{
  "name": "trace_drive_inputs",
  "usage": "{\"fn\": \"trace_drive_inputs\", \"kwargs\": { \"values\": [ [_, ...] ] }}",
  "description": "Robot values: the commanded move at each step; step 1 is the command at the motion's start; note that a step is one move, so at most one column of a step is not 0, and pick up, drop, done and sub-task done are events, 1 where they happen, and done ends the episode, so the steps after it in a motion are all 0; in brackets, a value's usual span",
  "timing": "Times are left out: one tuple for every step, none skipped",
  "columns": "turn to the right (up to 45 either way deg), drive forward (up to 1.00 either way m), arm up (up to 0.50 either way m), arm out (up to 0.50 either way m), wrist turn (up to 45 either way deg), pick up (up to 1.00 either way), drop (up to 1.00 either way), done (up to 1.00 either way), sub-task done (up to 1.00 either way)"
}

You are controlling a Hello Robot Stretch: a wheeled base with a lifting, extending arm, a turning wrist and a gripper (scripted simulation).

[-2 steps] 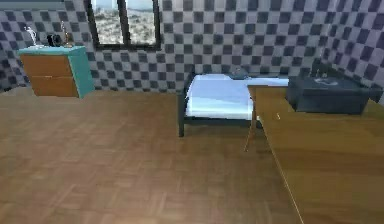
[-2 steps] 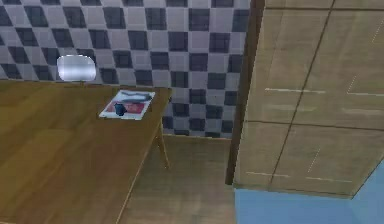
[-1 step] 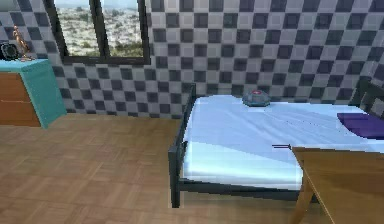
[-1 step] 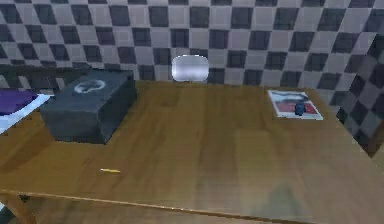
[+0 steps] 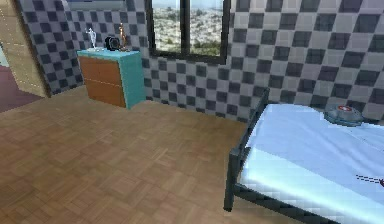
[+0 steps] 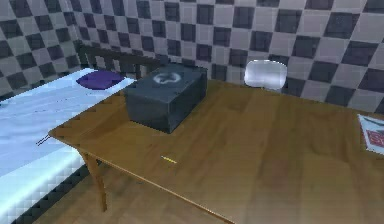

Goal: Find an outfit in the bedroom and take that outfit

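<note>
Wooden table (image 6: 260, 140) with a dark box (image 6: 165, 95) in the arm side view, teal dresser (image 5: 108, 78) forward; fingers' state cannot be told.

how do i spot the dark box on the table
Start at the big wooden table next to the bed. On the table's end nearest the bed stands the box. It is the only dark grey, bulky block there, unlike the small yellow stick lying nearby.
</note>
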Motion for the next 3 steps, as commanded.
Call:
{"fn": "trace_drive_inputs", "kwargs": {
  "values": [
    [0.0,0.00,0.50,0.00,0.0,0.00,0.00,0.00,0.00],
    [0.0,0.00,0.38,0.00,0.0,0.00,0.00,0.00,0.00],
    [0.0,0.00,0.00,0.50,0.0,0.00,0.00,0.00,0.00]
  ]
}}
